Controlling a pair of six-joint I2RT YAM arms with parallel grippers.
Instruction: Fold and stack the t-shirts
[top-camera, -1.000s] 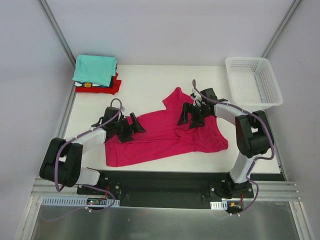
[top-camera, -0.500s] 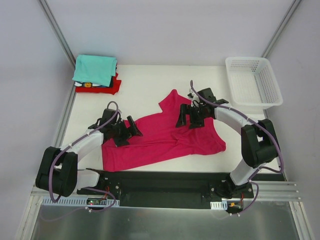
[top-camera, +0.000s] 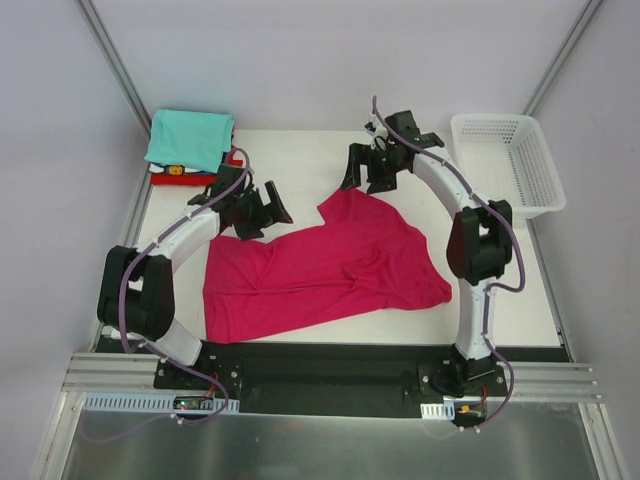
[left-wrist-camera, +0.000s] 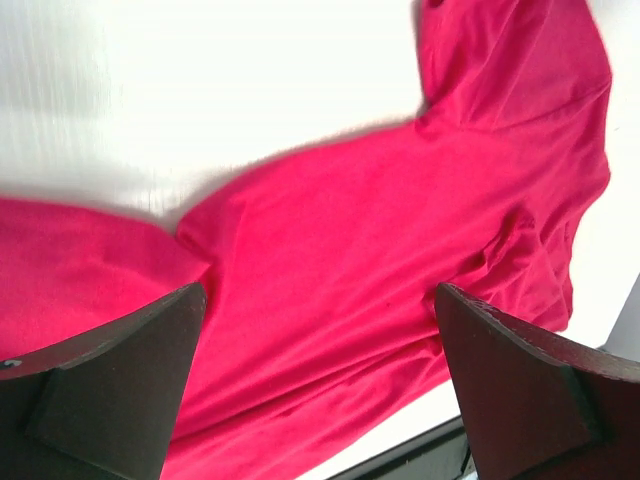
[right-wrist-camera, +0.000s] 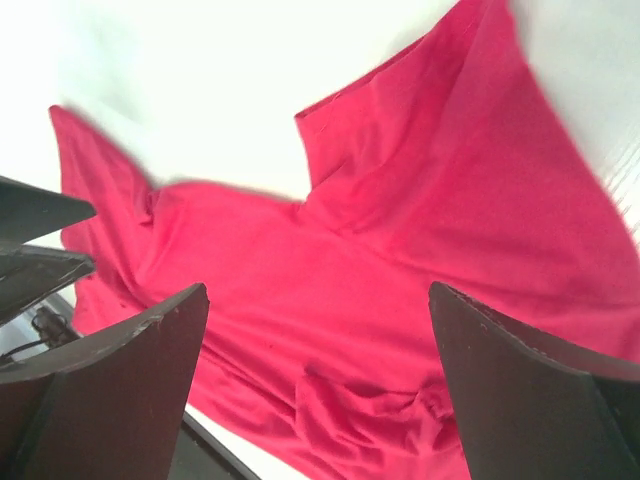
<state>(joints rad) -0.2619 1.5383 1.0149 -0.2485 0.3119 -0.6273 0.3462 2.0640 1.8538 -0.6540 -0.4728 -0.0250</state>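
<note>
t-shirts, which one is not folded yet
The magenta-pink t-shirt, spread open and rumpled; the teal t-shirt and those under it are folded, stacked at the far left.

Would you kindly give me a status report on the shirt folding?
Left and right jaws open, empty. Pink t-shirt spread, unfolded. Stack, basket stand apart.

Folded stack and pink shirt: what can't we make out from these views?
- Folded stack, top view: the teal shirt covers it. Only red and dark edges show beneath, so the count is unclear. It is absent from both wrist views.
- Magenta t-shirt, wrist views: cropped by the frame edges and slightly blurred.
- Its neckline: crumpled folds hide it in every view, so which side faces up is unclear.
</note>
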